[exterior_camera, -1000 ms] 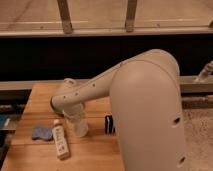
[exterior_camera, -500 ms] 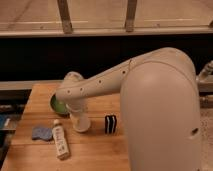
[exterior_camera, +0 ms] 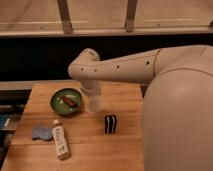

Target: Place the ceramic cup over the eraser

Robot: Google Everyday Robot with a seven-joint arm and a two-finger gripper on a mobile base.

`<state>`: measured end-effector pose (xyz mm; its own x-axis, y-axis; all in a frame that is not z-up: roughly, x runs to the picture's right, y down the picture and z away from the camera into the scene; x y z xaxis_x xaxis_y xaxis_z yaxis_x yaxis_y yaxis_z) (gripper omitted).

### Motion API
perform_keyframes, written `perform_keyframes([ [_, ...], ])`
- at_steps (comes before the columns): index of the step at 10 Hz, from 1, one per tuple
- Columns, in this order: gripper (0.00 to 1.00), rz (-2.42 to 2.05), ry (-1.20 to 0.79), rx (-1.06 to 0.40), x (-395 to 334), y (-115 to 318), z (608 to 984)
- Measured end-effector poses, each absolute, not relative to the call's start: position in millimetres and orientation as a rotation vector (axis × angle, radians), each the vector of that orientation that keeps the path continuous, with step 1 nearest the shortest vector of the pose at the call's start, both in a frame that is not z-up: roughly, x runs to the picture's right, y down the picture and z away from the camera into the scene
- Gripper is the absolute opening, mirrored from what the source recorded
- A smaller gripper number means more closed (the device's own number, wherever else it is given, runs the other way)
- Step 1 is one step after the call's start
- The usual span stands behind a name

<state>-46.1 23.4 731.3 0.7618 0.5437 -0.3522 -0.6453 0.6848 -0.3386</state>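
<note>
The ceramic cup [exterior_camera: 94,105], small, white and tapered, hangs under my gripper [exterior_camera: 92,96], which points down and is shut on it. It is above the wooden table [exterior_camera: 125,100], between the green bowl and the eraser. The eraser [exterior_camera: 111,124], a black block with white stripes, stands upright on the table to the right of the cup and nearer the camera, apart from it. My arm reaches in from the right.
A green bowl [exterior_camera: 66,102] with something brown in it sits just left of the cup. A white labelled bottle [exterior_camera: 60,140] lies near the front left, with a blue-grey cloth lump [exterior_camera: 41,133] beside it. My arm's bulky white body [exterior_camera: 175,120] hides the table's right side.
My gripper has carried the cup up and to the right, from near the bottle to a spot beside the bowl. The eraser, once partly hidden by the arm, now shows fully.
</note>
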Motion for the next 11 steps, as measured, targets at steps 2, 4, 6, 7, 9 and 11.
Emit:
perform_keyframes([
  [2, 0.00, 0.723, 0.262, -0.426, -19, -15, 711],
  [4, 0.00, 0.780, 0.302, -0.386, 19, -37, 691],
  [6, 0.00, 0.842, 0.337, -0.358, 56, -40, 672],
  [7, 0.00, 0.873, 0.352, -0.348, 76, -37, 662],
  [9, 0.00, 0.928, 0.385, -0.343, 112, -26, 644],
  [11, 0.00, 0.962, 0.415, -0.378, 130, 1, 635],
])
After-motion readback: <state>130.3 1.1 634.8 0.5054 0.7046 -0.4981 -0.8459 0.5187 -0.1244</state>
